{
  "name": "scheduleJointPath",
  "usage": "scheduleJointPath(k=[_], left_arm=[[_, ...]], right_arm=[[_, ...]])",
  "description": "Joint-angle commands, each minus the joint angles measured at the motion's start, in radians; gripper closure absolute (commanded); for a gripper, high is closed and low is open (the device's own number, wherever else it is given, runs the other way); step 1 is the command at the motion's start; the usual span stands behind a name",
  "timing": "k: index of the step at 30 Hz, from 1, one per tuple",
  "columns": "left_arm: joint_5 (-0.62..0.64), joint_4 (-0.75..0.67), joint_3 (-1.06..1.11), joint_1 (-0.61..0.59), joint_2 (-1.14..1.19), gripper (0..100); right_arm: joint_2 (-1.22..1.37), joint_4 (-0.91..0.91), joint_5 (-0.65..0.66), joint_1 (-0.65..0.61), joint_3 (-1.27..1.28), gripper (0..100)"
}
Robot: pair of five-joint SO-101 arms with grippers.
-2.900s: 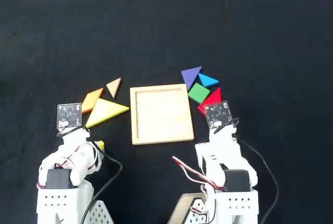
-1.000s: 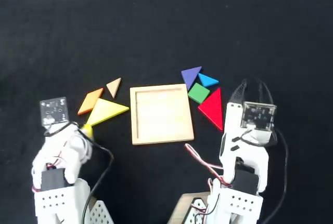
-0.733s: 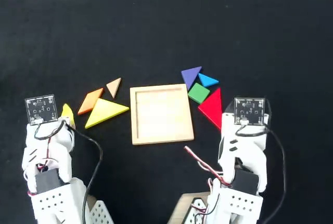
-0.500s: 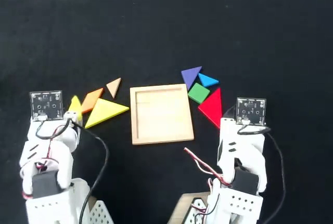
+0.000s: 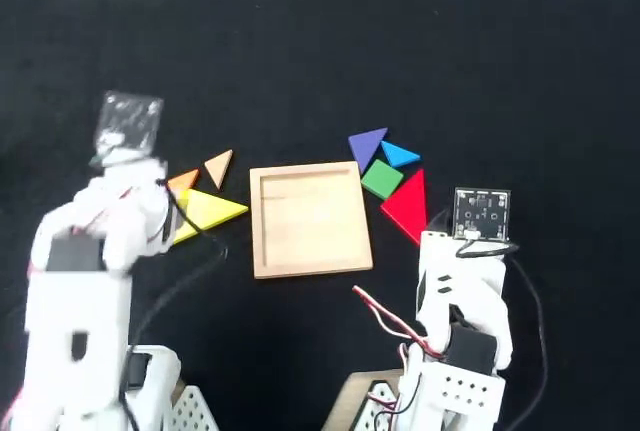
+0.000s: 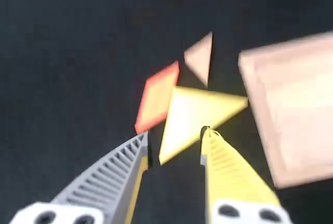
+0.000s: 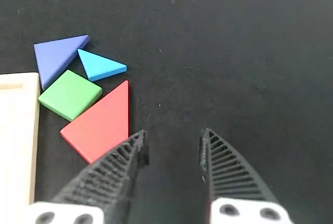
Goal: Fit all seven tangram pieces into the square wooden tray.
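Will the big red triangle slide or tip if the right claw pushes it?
Likely slides: the thin red triangle piece lies flat on the black tabletop, so tipping seems improbable. Looks rigid and light. Thin edges may slip when pinched by the right claw.

Square wooden tray (image 5: 312, 267) lies flat between yellow triangle (image 5: 212, 211) and red triangle (image 5: 408, 203).
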Motion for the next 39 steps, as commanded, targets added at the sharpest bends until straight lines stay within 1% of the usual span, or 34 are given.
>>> scheduleJointPath(k=[1,3,5,7,11,13,15,19,23,26,30,32,33,35,39], left_arm=[[0.008,0.003,-0.036,0.013,0.201,82],[0.072,-0.035,0.035,0.013,0.204,82],[0.123,-0.092,0.114,-0.010,0.183,82],[0.129,-0.157,0.183,-0.065,0.146,82],[0.127,-0.264,0.315,-0.202,0.043,82],[0.127,-0.318,0.386,-0.236,-0.006,82],[0.127,-0.362,0.437,-0.249,-0.038,82],[0.130,-0.381,0.460,-0.245,-0.052,82],[0.127,-0.385,0.475,-0.245,-0.052,82],[0.127,-0.454,0.518,-0.246,-0.052,82],[0.127,-0.477,0.538,-0.246,-0.052,82],[0.127,-0.477,0.541,-0.249,-0.052,82],[0.127,-0.479,0.542,-0.251,-0.052,82],[0.127,-0.479,0.542,-0.251,-0.052,82],[0.127,-0.479,0.542,-0.246,-0.052,82]], right_arm=[[-0.091,0.021,0.009,-0.009,-0.005,83.2],[-0.091,0.034,0.077,-0.014,-0.005,83.2],[-0.091,0.032,0.146,-0.046,-0.008,83.3],[-0.090,0.035,0.201,-0.074,-0.030,83.5],[-0.087,0.064,0.195,-0.083,-0.168,83.5],[-0.067,0.114,0.193,-0.094,-0.265,83.6],[0.004,0.152,0.198,-0.137,-0.355,83.6],[0.303,0.193,0.199,-0.210,-0.559,83.6],[0.716,0.295,0.172,-0.253,-0.822,83.6],[1.006,0.362,0.074,-0.264,-0.981,83.6],[1.308,0.387,-0.074,-0.261,-1.115,83.5],[1.419,0.388,-0.097,-0.261,-1.142,83.2],[1.461,0.391,-0.086,-0.261,-1.148,83.1],[1.531,0.387,-0.083,-0.261,-1.158,79.3],[1.592,0.384,-0.081,-0.273,-1.171,58.7]])
